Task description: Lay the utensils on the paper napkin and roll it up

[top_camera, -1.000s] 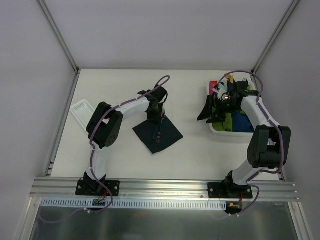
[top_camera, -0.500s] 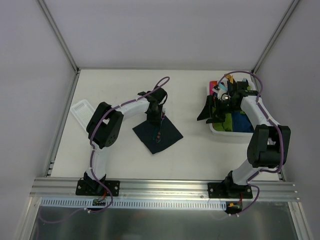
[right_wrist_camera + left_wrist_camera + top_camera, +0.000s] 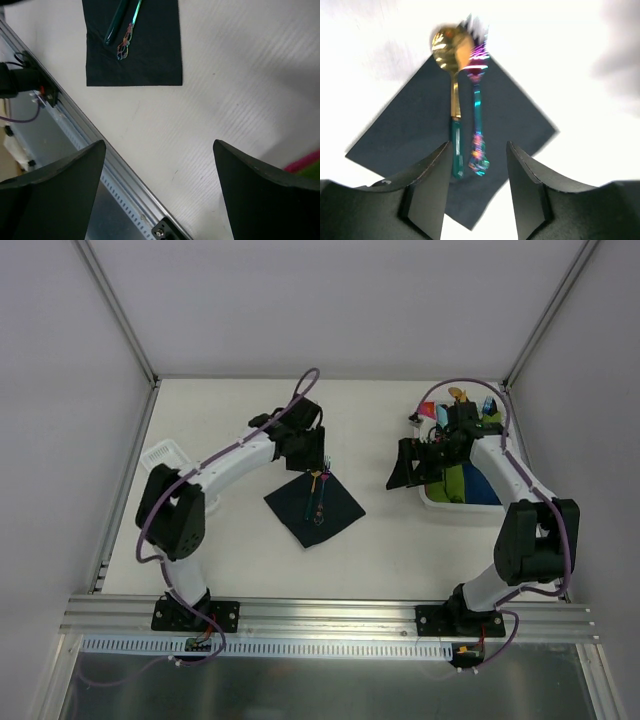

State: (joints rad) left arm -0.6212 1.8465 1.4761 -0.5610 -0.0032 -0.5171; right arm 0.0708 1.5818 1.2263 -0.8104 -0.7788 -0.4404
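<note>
Your table, item by item. Paper napkin [image 3: 290, 508] — left of centre, one corner toward you. On it, spoon [image 3: 314, 480] and fork [image 3: 323, 492] side by side, spoon to the left, heads at the far corner. Left gripper [image 3: 477, 150] — just behind that corner. Basket [image 3: 160, 455] near the left edge. Bin [image 3: 440, 502] on the right, right gripper [image 3: 160, 145] just left of it.

Wht table [image 3: 240, 560], pale grey walls [image 3: 330, 300]
</note>
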